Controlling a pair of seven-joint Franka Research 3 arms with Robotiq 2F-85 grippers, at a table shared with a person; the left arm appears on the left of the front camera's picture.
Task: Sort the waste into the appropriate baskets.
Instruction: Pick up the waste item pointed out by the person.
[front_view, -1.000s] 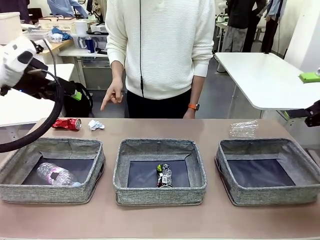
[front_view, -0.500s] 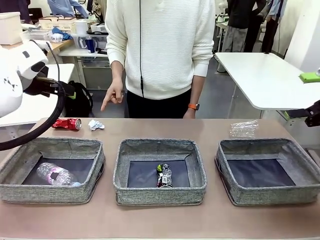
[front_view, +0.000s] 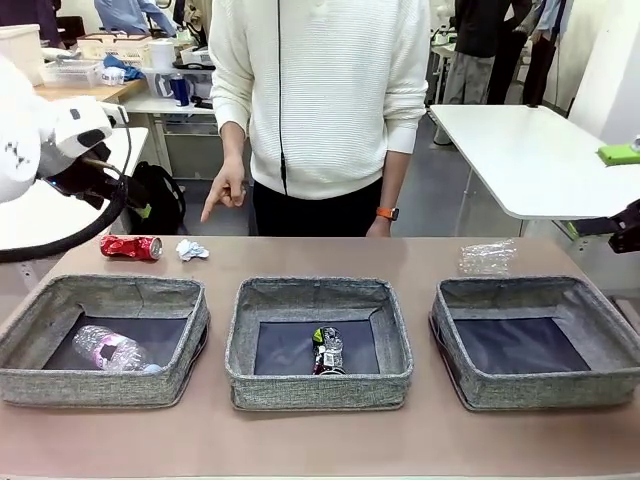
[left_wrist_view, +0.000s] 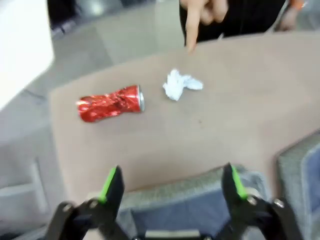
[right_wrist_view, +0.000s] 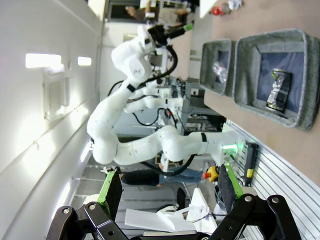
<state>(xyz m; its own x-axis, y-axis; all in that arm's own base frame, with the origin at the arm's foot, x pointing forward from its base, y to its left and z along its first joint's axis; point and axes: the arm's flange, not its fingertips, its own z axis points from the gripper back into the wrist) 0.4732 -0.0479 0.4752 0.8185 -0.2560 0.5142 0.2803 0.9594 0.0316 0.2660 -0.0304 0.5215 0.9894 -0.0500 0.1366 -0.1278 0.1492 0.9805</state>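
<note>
Sitting on a tan table (front_view: 330, 255), 3 grey baskets (front_view: 318, 390) front white worktables (front_view: 520, 150).

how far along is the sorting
Done: a clear bottle lies in the left basket, a dark can in the middle basket. In hand: nothing; the left gripper is open, facing the red can. To go: red can, paper wad, crumpled clear plastic.

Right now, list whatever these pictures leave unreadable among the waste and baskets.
Dark silver-black can, front view: print too small to read.
Crumpled clear plastic, front view: bottle or cup, too small to tell.
Grey woven fabric basket, left wrist view: blurred, inside cut off by the bottom edge.
</note>
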